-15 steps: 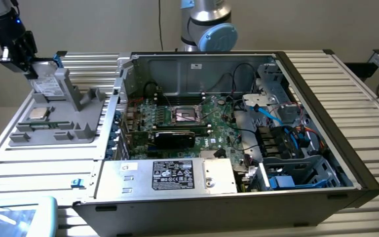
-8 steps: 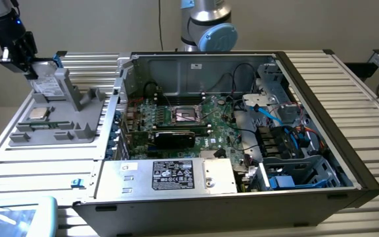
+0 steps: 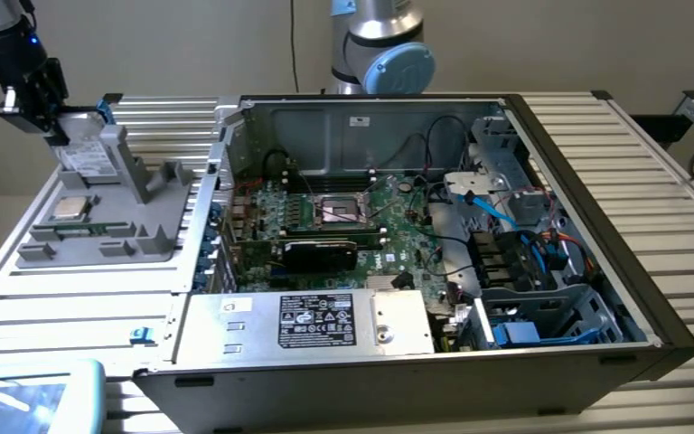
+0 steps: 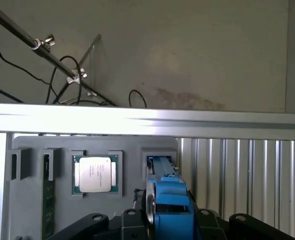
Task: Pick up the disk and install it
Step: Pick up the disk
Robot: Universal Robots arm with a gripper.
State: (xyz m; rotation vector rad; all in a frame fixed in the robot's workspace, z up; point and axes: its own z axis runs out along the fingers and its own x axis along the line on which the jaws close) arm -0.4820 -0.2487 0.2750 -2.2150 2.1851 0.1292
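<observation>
Blue plastic marks the bracket of the disk (image 4: 170,200), which is seen edge-on in the wrist view and is clasped between the black fingers (image 4: 240,221). In the exterior view the disk (image 3: 84,152) is held upright at the far corner of a grey fixture (image 3: 142,231), at that view's left, under the arm (image 3: 4,41). Whether its lower edge sits in the fixture's slot cannot be told. A square processor chip (image 3: 72,207) is seated in the fixture near it. The fixture is set on a ribbed aluminium table (image 3: 70,298). To the exterior view's right an open computer case (image 3: 570,136) is laid on its side, with the motherboard (image 3: 335,208) and a silver box with a black label (image 3: 311,321) exposed.
</observation>
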